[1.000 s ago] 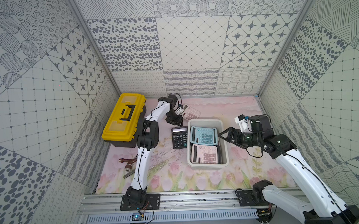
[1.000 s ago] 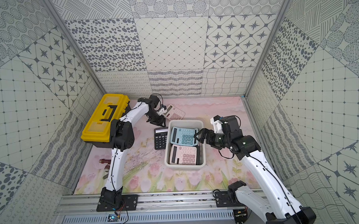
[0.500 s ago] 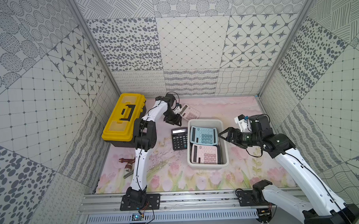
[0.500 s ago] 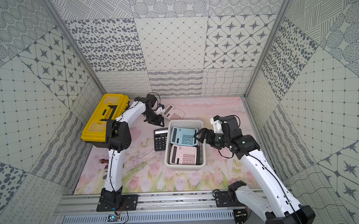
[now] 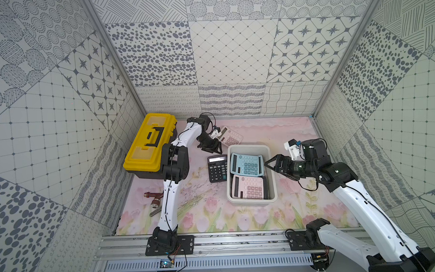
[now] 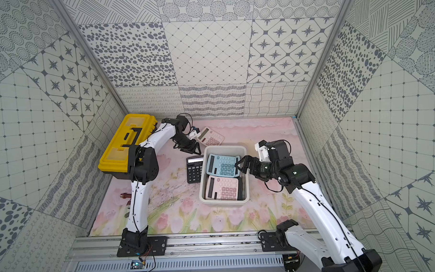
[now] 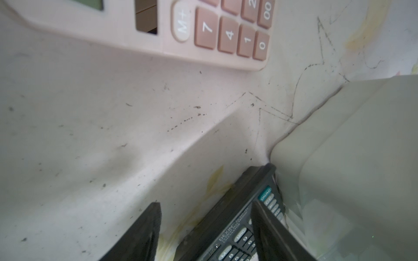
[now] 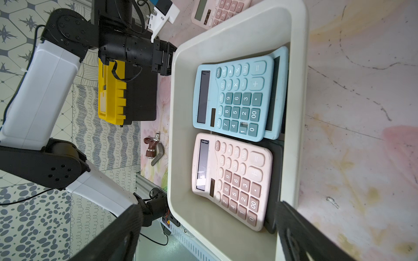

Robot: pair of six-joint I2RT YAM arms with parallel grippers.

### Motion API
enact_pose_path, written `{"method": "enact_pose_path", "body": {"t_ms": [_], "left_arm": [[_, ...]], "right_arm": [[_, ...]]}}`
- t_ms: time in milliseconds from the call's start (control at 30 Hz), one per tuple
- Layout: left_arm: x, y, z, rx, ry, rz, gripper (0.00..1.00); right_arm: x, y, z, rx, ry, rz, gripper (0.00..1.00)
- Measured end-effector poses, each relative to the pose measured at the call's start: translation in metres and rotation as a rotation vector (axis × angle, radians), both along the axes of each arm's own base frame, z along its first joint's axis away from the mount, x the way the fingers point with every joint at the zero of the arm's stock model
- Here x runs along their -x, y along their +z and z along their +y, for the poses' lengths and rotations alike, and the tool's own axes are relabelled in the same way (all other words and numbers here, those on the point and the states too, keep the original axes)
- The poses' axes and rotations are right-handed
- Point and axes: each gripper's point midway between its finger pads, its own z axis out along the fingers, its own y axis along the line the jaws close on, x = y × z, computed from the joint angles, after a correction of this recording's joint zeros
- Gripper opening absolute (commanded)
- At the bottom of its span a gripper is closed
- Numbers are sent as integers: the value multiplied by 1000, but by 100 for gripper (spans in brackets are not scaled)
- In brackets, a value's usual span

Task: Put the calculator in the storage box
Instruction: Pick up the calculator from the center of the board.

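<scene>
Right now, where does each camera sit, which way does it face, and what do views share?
Top views: high above the front rail, facing down at the mat; both arms, left gripper and right gripper show.
Left wrist: on the left arm, facing down between its open fingers at the black calculator beside the storage box.
Right wrist: on the right arm, facing past its fingers across the storage box toward the left arm and yellow toolbox.
Shared: every view shows the storage box.

Bright, even light; left wrist view blurred.
</scene>
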Motion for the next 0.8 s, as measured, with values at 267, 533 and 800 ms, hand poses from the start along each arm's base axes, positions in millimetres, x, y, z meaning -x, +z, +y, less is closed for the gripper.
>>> {"method": "enact_pose_path", "body": {"t_ms": [267, 533, 800], "left_arm": [[10, -8, -10, -6, -33, 26, 60], [16, -16, -13, -27, -57, 38, 49], [25, -15, -7, -39, -52, 46, 39]], "right_arm": [[-3, 4, 2, -12, 5, -19, 97], [-5, 2, 5, -18, 14, -11, 97], [-11, 4, 9, -22, 21, -1, 97]]}}
